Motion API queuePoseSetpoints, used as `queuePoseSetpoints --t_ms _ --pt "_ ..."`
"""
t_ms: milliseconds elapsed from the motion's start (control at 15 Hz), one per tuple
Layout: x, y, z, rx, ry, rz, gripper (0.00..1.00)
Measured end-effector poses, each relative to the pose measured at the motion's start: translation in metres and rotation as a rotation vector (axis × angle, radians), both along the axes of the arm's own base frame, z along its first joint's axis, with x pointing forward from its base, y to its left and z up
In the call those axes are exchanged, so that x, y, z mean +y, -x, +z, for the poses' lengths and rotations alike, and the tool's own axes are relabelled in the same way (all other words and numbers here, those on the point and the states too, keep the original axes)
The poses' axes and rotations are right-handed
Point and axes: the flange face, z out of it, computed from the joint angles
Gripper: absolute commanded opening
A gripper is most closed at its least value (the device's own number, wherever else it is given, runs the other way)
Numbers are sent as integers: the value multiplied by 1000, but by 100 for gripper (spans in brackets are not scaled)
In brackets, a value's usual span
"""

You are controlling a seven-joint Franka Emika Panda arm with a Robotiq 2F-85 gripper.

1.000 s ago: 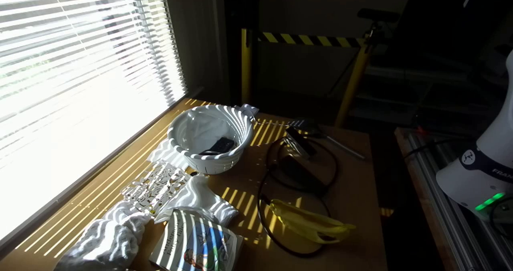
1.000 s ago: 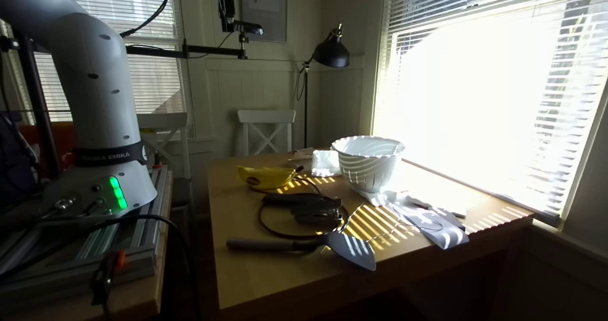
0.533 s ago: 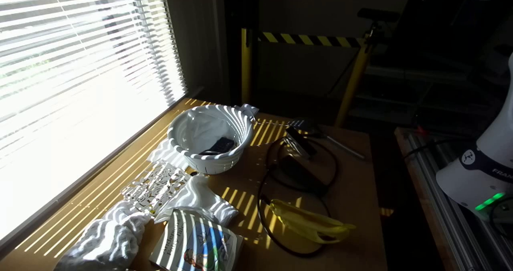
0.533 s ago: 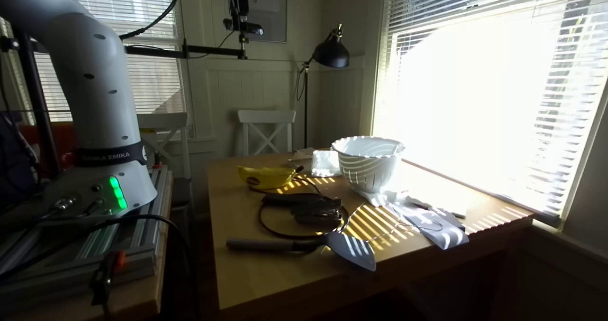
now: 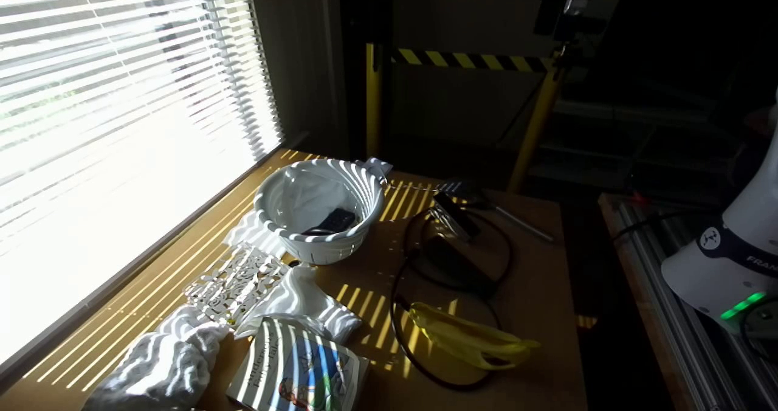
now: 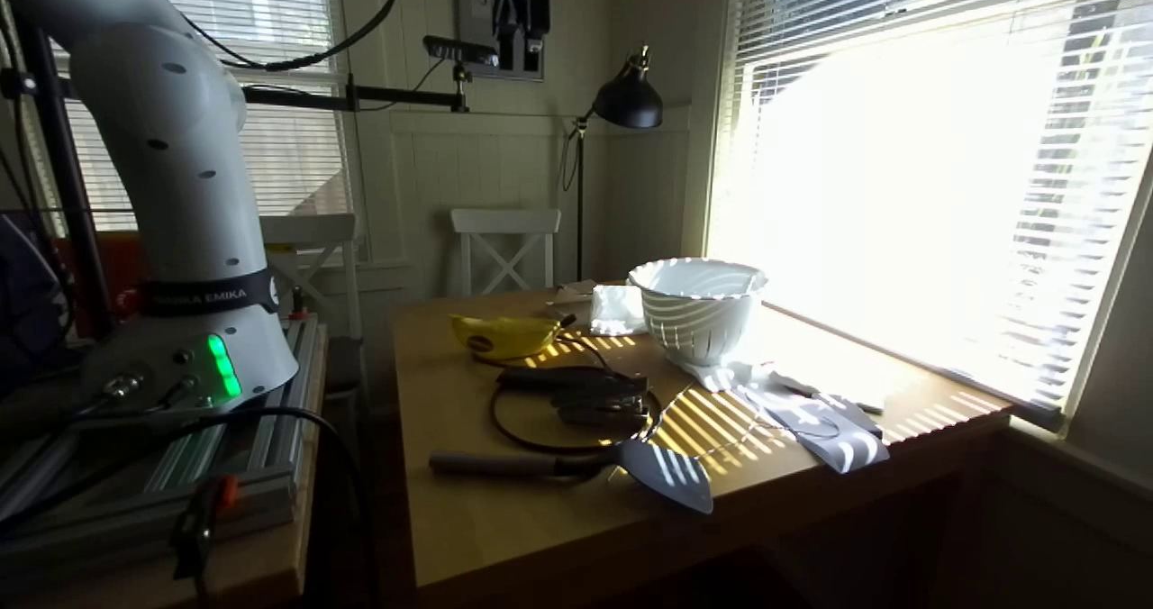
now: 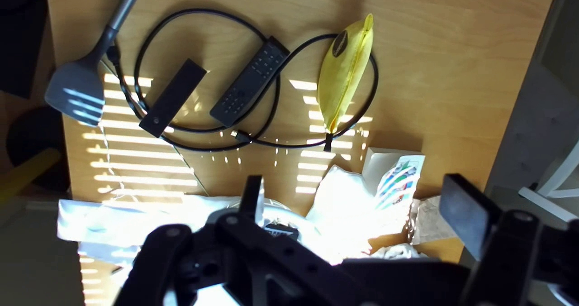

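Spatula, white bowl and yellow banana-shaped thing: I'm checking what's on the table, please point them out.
Spatula (image 7: 79,83), wrist view: on the blade.
White bowl (image 6: 698,328), in an exterior view: on the outer wall.
Yellow banana-shaped thing (image 7: 337,77), wrist view: mid-body, beside the seam.

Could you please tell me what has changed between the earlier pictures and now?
In both exterior views the fingers, open and empty, moved away from the robot base, toward the table; the arm shifted with them. Nothing was taken hold of or let go. The white bowl, the spatula and the yellow banana-shaped pouch stayed in place.
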Motion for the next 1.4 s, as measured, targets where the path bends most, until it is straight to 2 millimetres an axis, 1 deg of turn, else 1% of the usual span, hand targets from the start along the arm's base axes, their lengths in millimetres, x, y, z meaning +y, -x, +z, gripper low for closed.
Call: queuePoseSetpoints --t_ms 133,200,333,1067,1267,1400 --pt "-13 -24 -6 16 -2 -23 100" --pt "-16 -35 -8 25 -1 -29 100" --pt "-17 -47 -11 35 1 -31 100" --pt "-16 -50 -7 25 3 -28 100" --pt "-20 -57 -10 21 47 92 100" --pt "-27 -72 -14 31 104 180 100"
